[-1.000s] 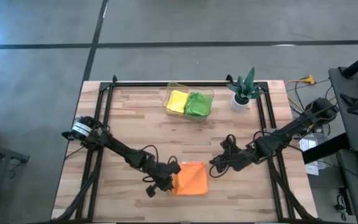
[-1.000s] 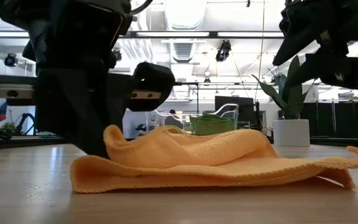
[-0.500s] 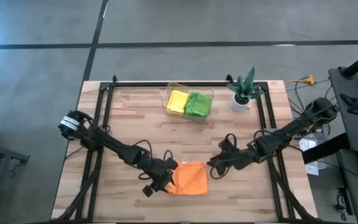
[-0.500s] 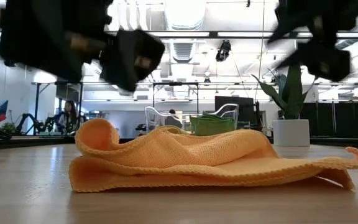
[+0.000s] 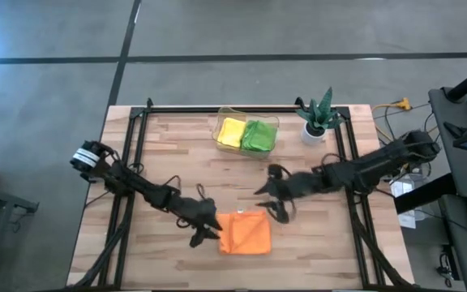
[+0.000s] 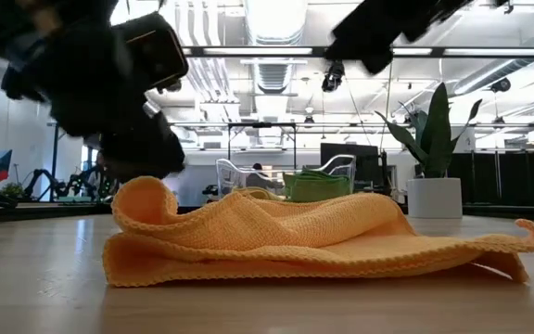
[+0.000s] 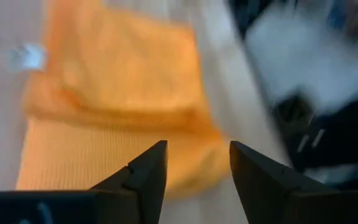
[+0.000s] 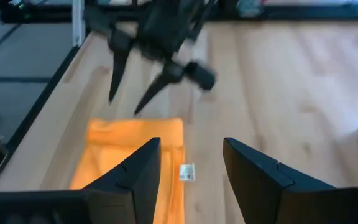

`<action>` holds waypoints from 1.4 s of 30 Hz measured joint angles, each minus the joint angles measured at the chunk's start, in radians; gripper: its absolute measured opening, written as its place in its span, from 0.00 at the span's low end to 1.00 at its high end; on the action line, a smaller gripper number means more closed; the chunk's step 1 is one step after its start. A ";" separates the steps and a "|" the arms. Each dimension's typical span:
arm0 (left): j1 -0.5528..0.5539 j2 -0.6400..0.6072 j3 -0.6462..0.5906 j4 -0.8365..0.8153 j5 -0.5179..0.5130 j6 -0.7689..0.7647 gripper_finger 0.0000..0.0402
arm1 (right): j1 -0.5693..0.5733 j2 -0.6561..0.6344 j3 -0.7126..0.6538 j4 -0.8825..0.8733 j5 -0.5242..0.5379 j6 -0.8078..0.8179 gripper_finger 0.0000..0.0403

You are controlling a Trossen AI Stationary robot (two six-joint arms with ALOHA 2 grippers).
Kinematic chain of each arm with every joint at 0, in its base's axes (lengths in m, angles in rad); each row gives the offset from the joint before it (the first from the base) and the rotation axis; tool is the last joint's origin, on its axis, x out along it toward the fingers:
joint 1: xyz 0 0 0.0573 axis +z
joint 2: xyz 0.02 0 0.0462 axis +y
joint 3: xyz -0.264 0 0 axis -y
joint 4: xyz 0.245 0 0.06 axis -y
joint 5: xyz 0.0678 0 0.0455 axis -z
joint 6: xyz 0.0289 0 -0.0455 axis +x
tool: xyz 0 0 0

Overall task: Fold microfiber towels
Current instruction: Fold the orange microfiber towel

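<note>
1. An orange towel (image 5: 246, 234) lies folded near the table's (image 5: 177, 154) front edge.
2. The left gripper (image 5: 207, 233), fingers spread and empty, hovers just beside the towel's left edge.
3. The right gripper (image 5: 267, 195), also released, hangs behind the towel.
4. Farther back, a clear bin (image 5: 220, 123) holds yellow (image 5: 231, 131) and green towels (image 5: 259, 135).

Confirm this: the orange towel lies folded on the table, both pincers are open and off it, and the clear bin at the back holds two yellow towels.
One thing is wrong. In the high view, the clear bin holds a yellow towel and a green towel, not two yellow. The orange towel lies folded; the left pincer and right pincer are open, off it.
</note>
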 joint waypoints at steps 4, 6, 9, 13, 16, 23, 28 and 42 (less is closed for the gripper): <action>0.001 0.000 -0.078 0.252 -0.107 -0.187 0.37 | -0.110 0.099 0.051 -0.016 -0.253 -0.058 0.43; 0.001 0.001 -0.080 0.257 -0.154 -0.256 0.35 | -0.129 0.158 0.089 -0.023 -0.322 -0.124 0.43; 0.003 0.021 -0.068 0.259 -0.178 -0.340 0.34 | -0.132 0.257 0.162 -0.060 -0.393 -0.235 0.43; 0.003 0.045 -0.059 0.258 -0.179 -0.419 0.32 | -0.135 0.398 0.264 -0.129 -0.491 -0.271 0.44; 0.002 0.062 -0.058 0.251 -0.179 -0.466 0.32 | -0.144 0.493 0.342 -0.155 -0.568 -0.272 0.44; -0.012 0.090 -0.045 0.220 -0.178 -0.518 0.32 | -0.182 0.658 0.500 -0.264 -0.601 -0.272 0.44; -0.020 0.102 -0.040 0.201 -0.175 -0.543 0.32 | -0.201 0.735 0.575 -0.342 -0.607 -0.296 0.44; -0.025 0.112 -0.035 0.155 -0.174 -0.542 0.32 | -0.241 0.761 0.582 -0.371 -0.616 -0.326 0.44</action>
